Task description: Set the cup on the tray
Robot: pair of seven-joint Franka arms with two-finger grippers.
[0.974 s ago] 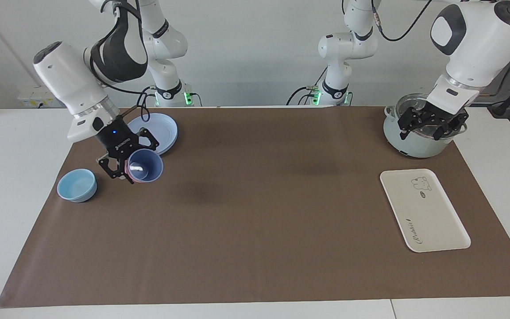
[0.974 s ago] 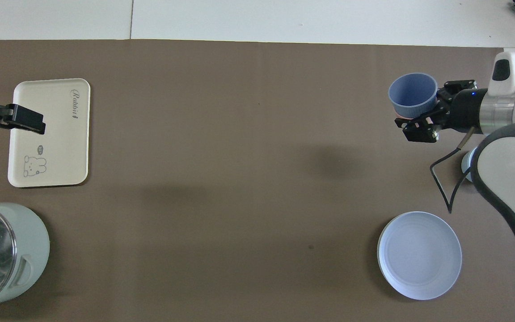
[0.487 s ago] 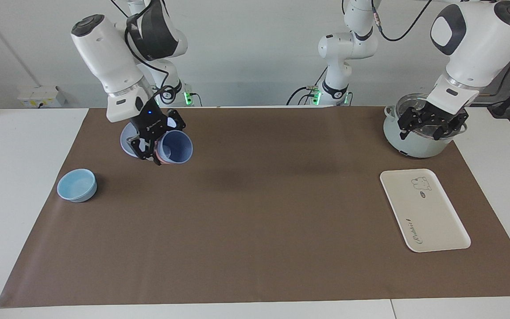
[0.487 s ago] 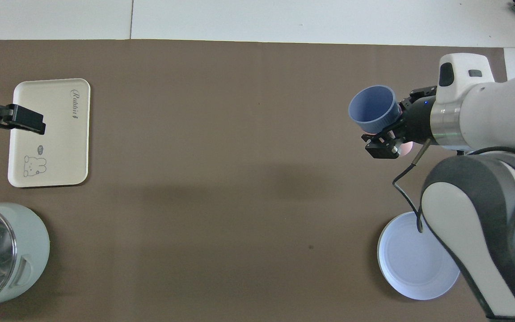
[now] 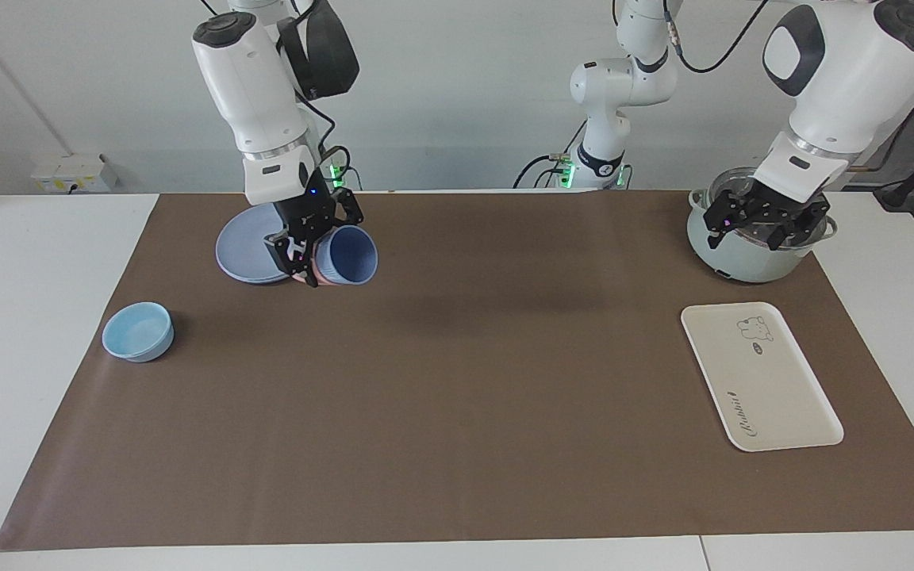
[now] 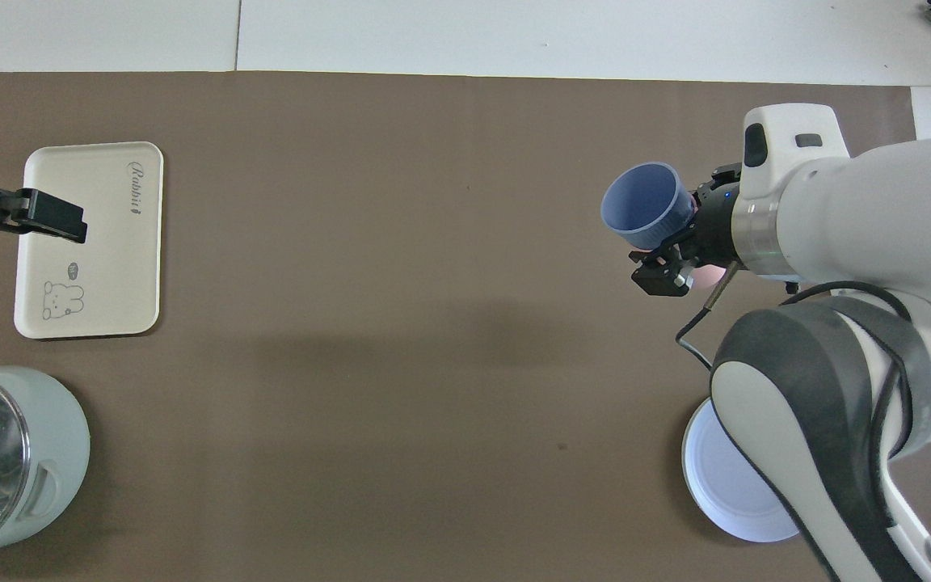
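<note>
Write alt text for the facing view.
The right gripper holds the blue cup tilted in the air beside a round plate. The cream tray lies bare at the left arm's end, where the left gripper is starting to move above it.

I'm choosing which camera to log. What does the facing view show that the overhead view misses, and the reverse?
Only the facing view shows the light-blue bowl, both arm bases and the whole left tool. Only the overhead view shows the cup from above, its rim turned toward the tray. Both show the right tool holding the cup in the air, the tray empty, and the plate.
</note>
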